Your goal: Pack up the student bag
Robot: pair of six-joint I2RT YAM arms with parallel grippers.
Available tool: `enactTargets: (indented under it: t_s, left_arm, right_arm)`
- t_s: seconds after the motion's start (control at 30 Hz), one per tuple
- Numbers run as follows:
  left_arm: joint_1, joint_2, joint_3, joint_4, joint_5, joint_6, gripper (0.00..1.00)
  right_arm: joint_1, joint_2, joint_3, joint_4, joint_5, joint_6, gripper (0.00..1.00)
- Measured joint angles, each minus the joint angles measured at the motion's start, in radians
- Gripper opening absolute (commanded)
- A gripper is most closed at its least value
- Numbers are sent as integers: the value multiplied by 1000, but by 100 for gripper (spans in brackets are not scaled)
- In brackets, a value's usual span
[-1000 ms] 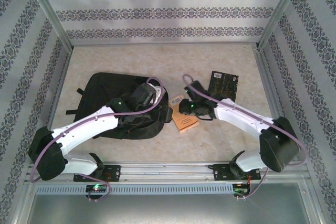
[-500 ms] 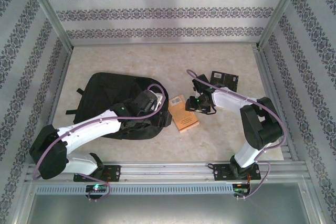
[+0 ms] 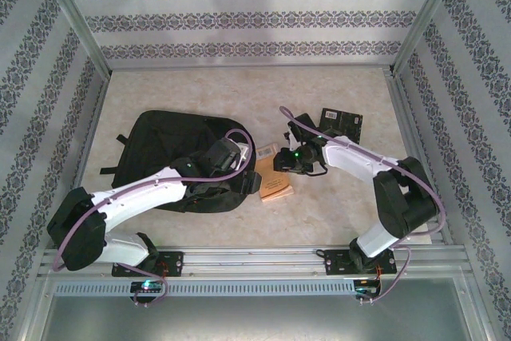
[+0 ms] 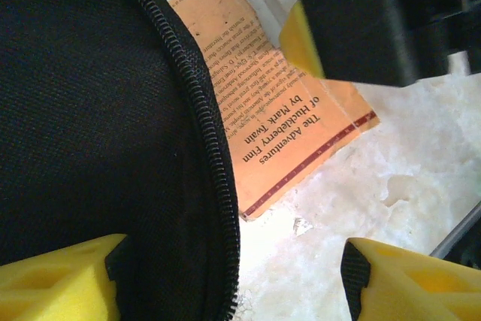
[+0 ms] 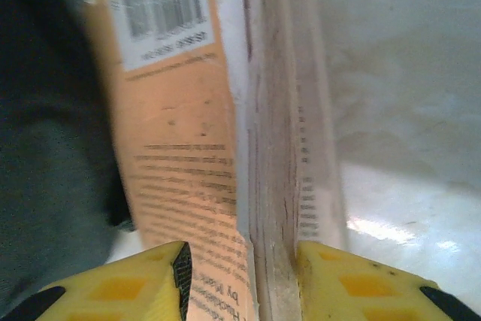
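Well, the bag (image 3: 160, 143) lies flat on the left half of the table (image 3: 239, 93), black and soft, far bigger than anything else there. The left arm reaches across it from the near edge. A zip (image 4: 199, 110) curves along the bag's right-hand rim. That rim overlaps one long side of an orange book (image 3: 275, 188), and the rest of the book lies on the bare table just beside the bag. From the left wrist I can read "The Adventures of Huckleberry Finn by Mark Twain" on the cover. A barcode sticker (image 5: 161, 9) sits at the book's far end.

The left claw (image 4: 237, 280) hangs over the bag's rim with its jaws spread wide. One yellow pad (image 4: 64, 276) is over the black cloth and the other is over the table, with the zip line running below the gap. It has hold of nothing that I can see.

The right claw (image 5: 240, 283) reaches from the right onto the right long side of the book. Its jaws stand partway apart, astride the book's long side, one pad over the orange cover and the other by the page edges. Whether it truly pinches the book or merely leans on it, I cannot tell.

Farther right, well apart from the bag, a dark book (image 3: 342, 124) lies flat near the table's right side.
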Motion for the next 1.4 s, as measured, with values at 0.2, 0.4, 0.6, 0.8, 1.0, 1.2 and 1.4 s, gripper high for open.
enactTargets:
  t_s: [0.2,0.4,0.6,0.8,1.0,1.2,1.4]
  left_arm:
    - [0,1,-14,17,0,0,73]
    - [0,1,-23,29,-1,0,73]
    - [0,1,-29,36,-1,0,73]
    - [7,-32,-29,23,-3,-1,80]
    - [42,-117,4,-25,-12,-8,85]
    - [104,-177,67,-36,-7,-41,88]
    - [167,-190,83,-18,52,-97,92]
  right_arm:
    - [-39,-33,-40,79,-127,67,39]
    - [-67,19,-92,194,-247,140,34]
    - [-88,84,-111,226,-260,161,6]
    - [-89,17,-114,198,-205,132,0]
    - [-90,-180,-139,175,-163,125,0]
    - [-89,-419,-140,197,-168,126,0]
    - [-67,-556,-140,261,-216,134,0]
